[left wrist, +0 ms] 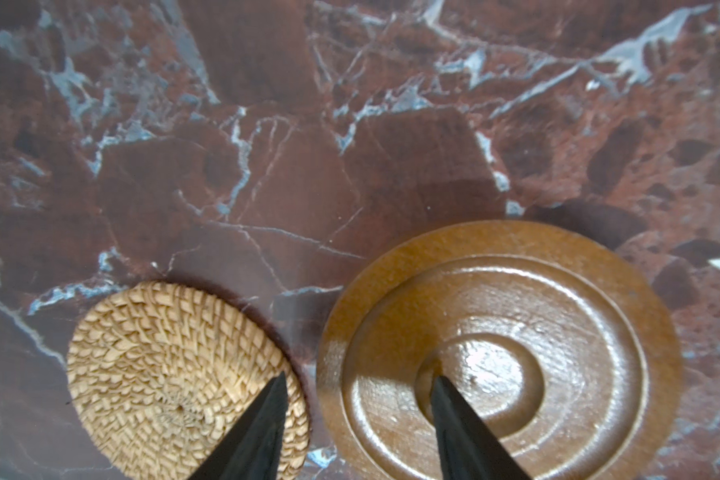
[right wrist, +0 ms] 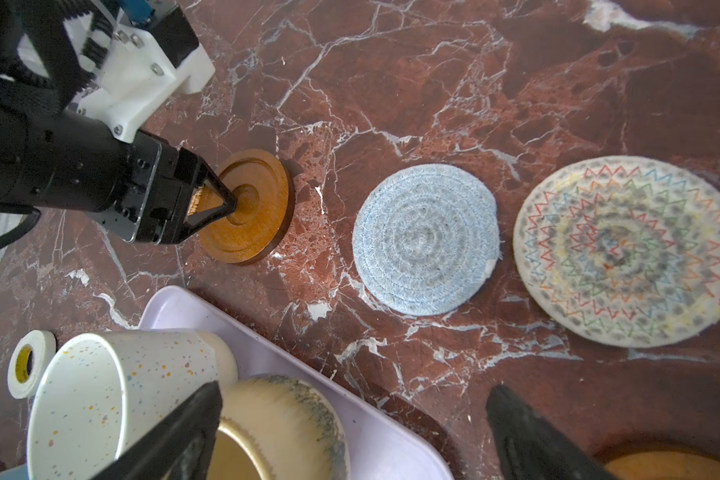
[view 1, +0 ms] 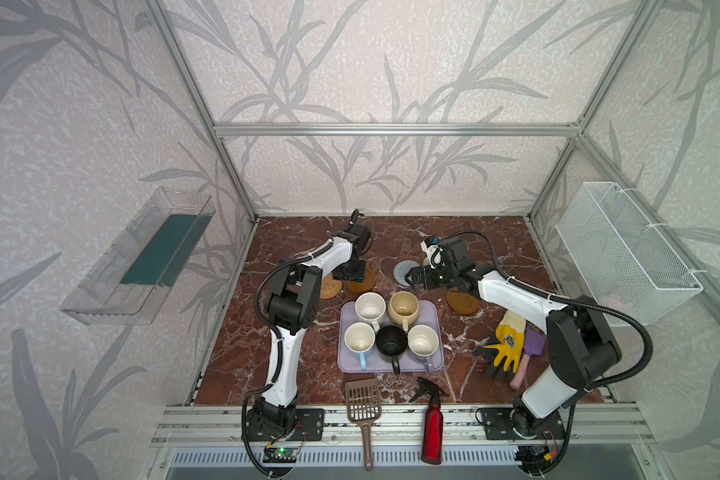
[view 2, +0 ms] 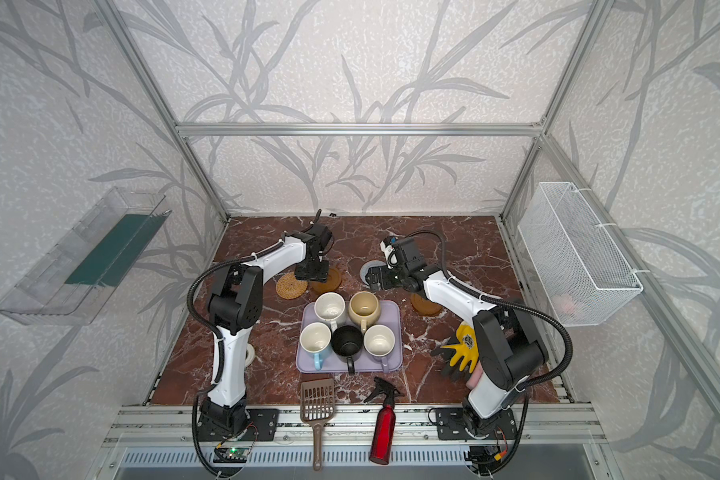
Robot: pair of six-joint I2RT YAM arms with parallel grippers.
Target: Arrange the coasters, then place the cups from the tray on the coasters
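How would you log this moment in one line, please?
left gripper: open, tips over rattan coaster and amber coaster; right gripper: open, empty; cups: all five on tray

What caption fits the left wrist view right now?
Left hand open, one fingertip over the rattan coaster, the other at the centre of the amber coaster.

tray [view 1: 347, 360] middle: five cups [view 1: 370, 308] stand packed, no gap for a finger between them.
12 o'clock: flat coasters [view 1: 404, 270]; left gripper [left wrist: 358, 379] and right gripper [view 1: 410, 279] hang low, marble and the light blue coaster between them.
3 o'clock: gloves [view 1: 506, 345] block.
6 o'clock: scoop [view 1: 362, 401], spray bottle [view 1: 431, 415], narrow lane between.
9 o'clock: marble free up to the left arm [view 1: 283, 365].
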